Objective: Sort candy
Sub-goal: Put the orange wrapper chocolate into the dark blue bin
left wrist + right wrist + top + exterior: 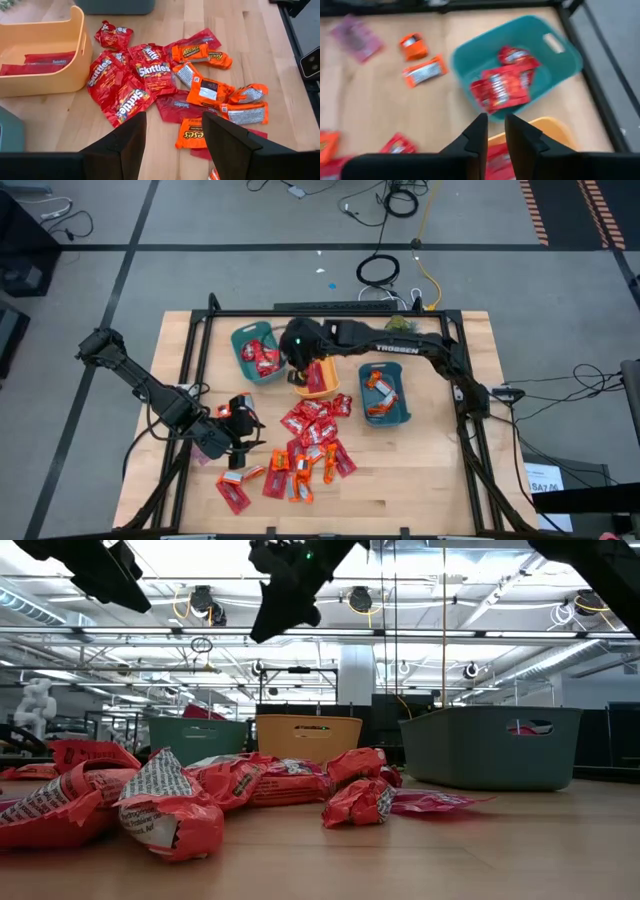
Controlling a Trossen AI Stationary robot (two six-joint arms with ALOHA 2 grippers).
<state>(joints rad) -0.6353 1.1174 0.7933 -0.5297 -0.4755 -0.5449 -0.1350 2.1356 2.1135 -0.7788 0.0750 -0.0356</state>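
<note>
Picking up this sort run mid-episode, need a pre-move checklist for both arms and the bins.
1. Left gripper empty and open: ok, nothing between its fingers, hovering over the loose candy pile.
2. Right gripper clear of candy: ok, fingers slightly apart with nothing between them, above the orange bin.
3. Bins upright and reachable: ok, left teal bin, orange bin and right teal bin all stand on the table.
4. Left teal bin holds only red packs: ok in the right wrist view.
5. Pile fully sorted: not ok, red and orange candies remain mixed on the table.
6. Arms clear of each other: ok from above.
</note>
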